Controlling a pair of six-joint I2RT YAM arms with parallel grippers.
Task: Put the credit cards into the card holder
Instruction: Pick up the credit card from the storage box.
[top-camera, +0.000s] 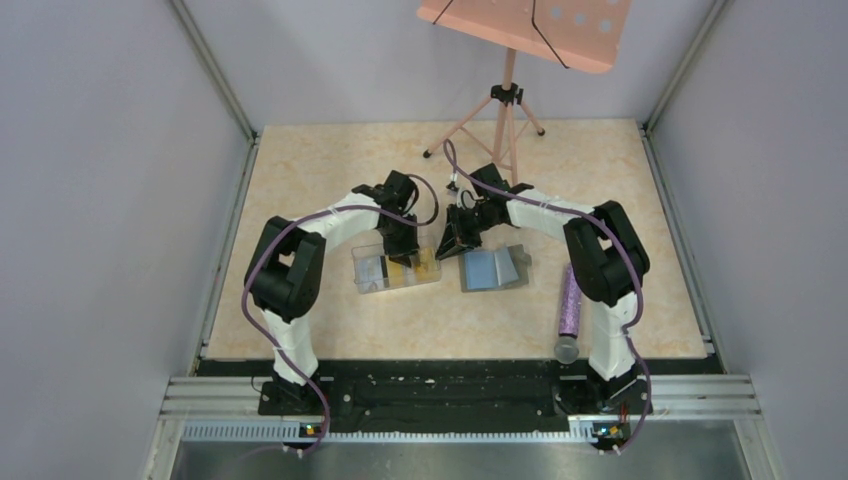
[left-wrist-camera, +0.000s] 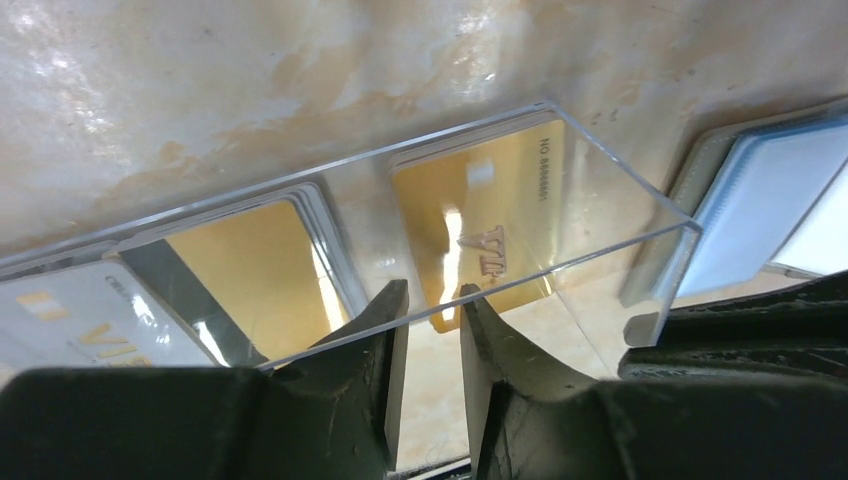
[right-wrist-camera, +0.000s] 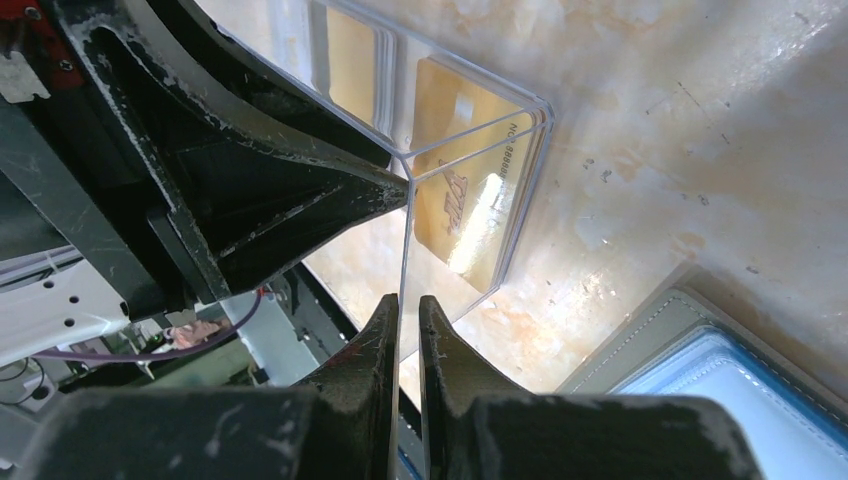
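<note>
A clear plastic box (top-camera: 385, 272) lies on the table and holds the credit cards. In the left wrist view a gold card (left-wrist-camera: 490, 230) lies at its right end, a gold stack (left-wrist-camera: 255, 270) in the middle and a whitish card (left-wrist-camera: 80, 320) at the left. The card holder (top-camera: 493, 268) lies open to the right of the box, pale blue pockets up. My left gripper (left-wrist-camera: 432, 300) is open with a narrow gap, its tips over the box's near wall at the gold card's end. My right gripper (right-wrist-camera: 408, 305) is shut on the box's thin end wall (right-wrist-camera: 405, 230).
A purple patterned tube (top-camera: 570, 305) lies by the right arm's base. A pink music stand's tripod (top-camera: 505, 110) stands at the back. The left gripper's black body (right-wrist-camera: 250, 180) is close beside my right fingers. The card holder's edge (right-wrist-camera: 700, 390) lies just right of the box.
</note>
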